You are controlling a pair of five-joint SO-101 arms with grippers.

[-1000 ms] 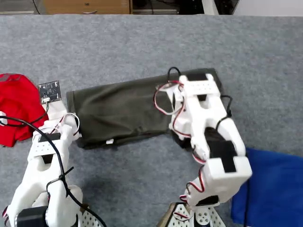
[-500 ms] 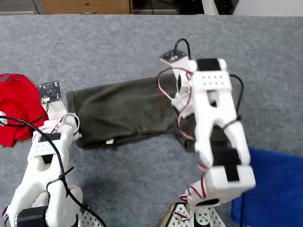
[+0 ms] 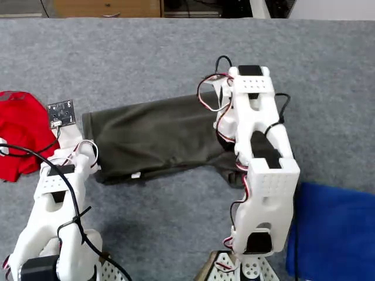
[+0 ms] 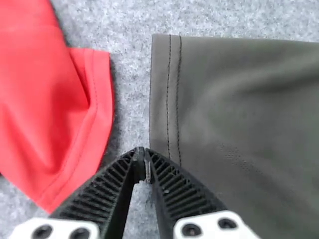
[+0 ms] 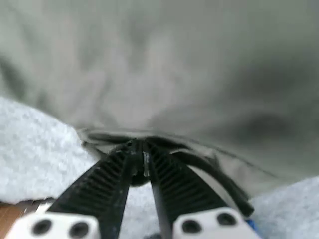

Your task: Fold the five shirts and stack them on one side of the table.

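Now olive shirt lies creased; R end effector pinching hem, L end effector closed

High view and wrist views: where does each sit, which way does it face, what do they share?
High view: fixed above the table, looking down; shows left arm, right arm, olive shirt, red shirt, blue shirt.
Left wrist view: on the left wrist, looking down past its shut tool at the olive shirt's hem.
Right wrist view: on the right wrist, looking along its tool, pinched on an olive shirt fold.
Shared: all show the olive shirt; high and left wrist views share the red shirt.
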